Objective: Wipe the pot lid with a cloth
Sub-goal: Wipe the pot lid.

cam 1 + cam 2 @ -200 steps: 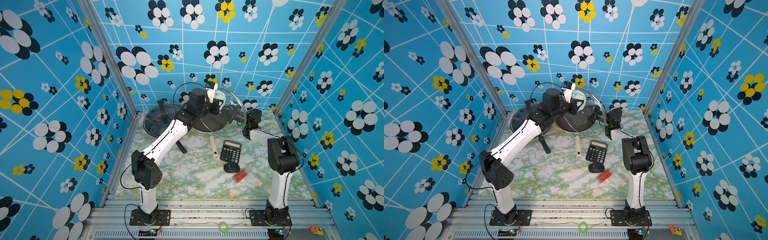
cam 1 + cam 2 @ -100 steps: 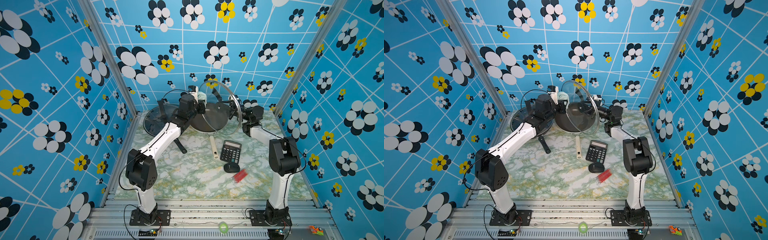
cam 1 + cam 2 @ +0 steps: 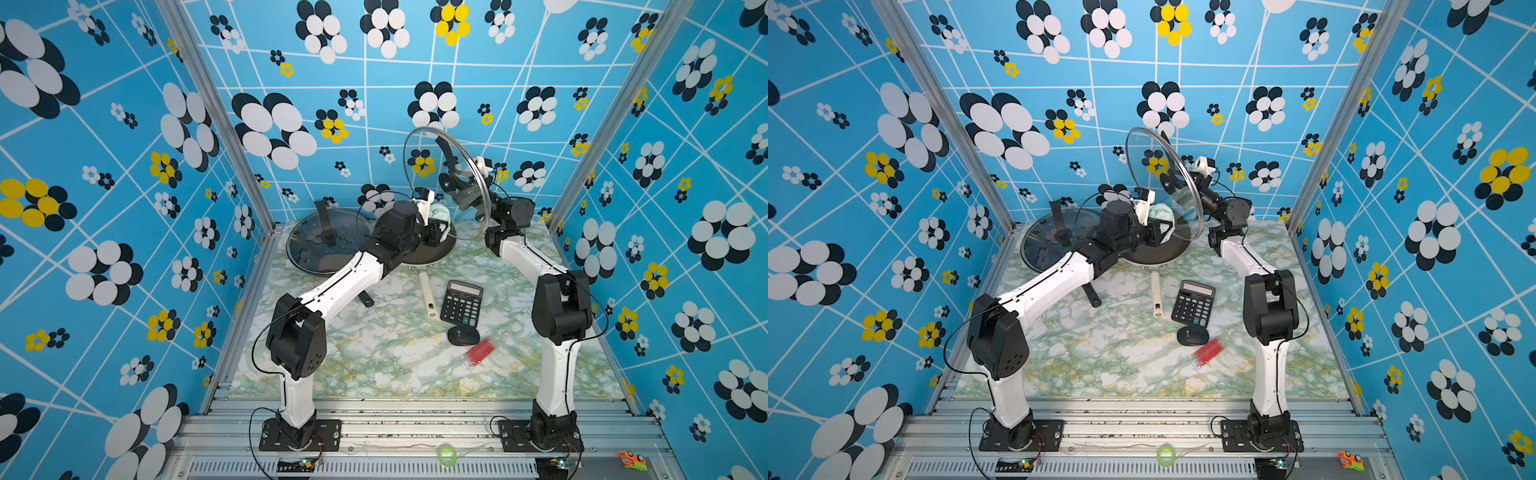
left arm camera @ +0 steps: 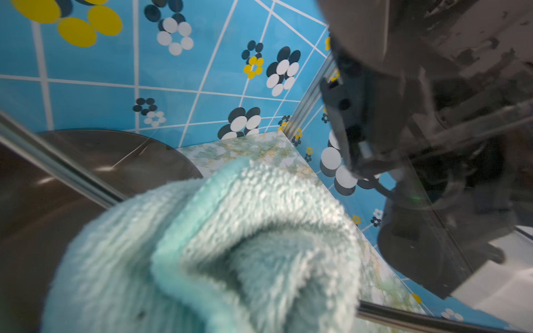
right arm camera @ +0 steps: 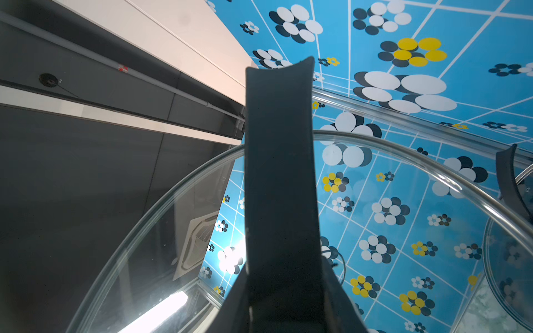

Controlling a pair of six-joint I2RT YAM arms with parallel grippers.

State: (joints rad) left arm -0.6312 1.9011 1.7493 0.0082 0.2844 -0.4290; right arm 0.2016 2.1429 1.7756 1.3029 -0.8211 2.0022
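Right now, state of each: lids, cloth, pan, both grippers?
Clear glass pot lid: lifted, on edge, held by its black handle.
Right gripper: shut on the lid's handle.
Mint-green cloth: bunched, held over the pan; contact with lid unclear.
Left gripper: shut on the cloth.
Smoked glass lid: lying flat, handle up.
Dark frying pan: upright, uncovered.
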